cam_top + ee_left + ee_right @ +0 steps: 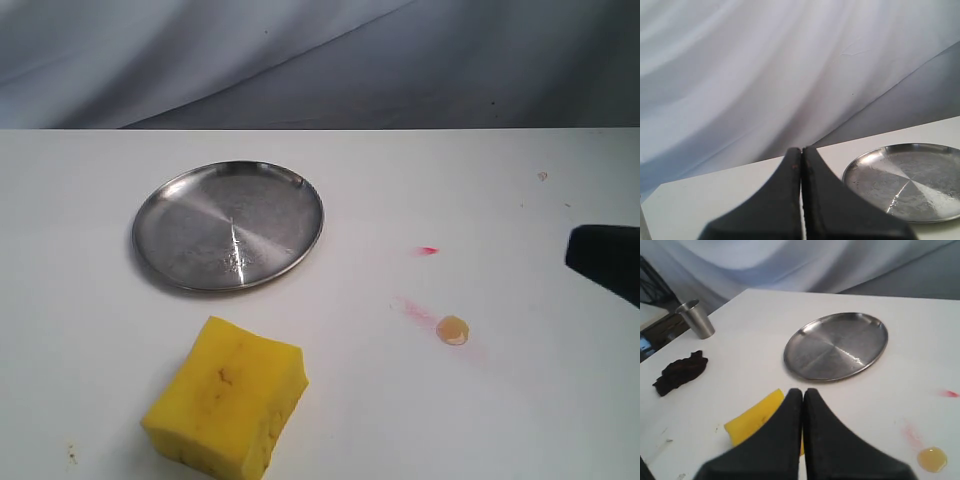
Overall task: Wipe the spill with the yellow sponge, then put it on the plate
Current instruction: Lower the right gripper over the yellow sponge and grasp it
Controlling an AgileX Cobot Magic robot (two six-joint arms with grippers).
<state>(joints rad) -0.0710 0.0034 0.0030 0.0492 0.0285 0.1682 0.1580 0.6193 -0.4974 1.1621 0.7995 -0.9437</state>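
Note:
The yellow sponge (228, 400) lies on the white table near the front, left of centre; it also shows behind my right fingers as the sponge (752, 421). An amber spill (453, 330) with pink streaks sits to the sponge's right, also visible as the spill (932, 459). The steel plate (160, 215) rests behind the sponge, empty, seen too as the plate (862, 172) and the plate (800, 347). My right gripper (803, 391) is shut and empty above the table; a dark part of it (605, 260) enters at the right edge. My left gripper (801, 149) is shut, empty, held high, away from the plate.
A tiny red fleck (428, 250) marks the table behind the spill. In the right wrist view a steel cup (696, 320) and a dark crumpled cloth (680, 371) lie beyond the sponge near the table edge. Grey drapery hangs behind the table.

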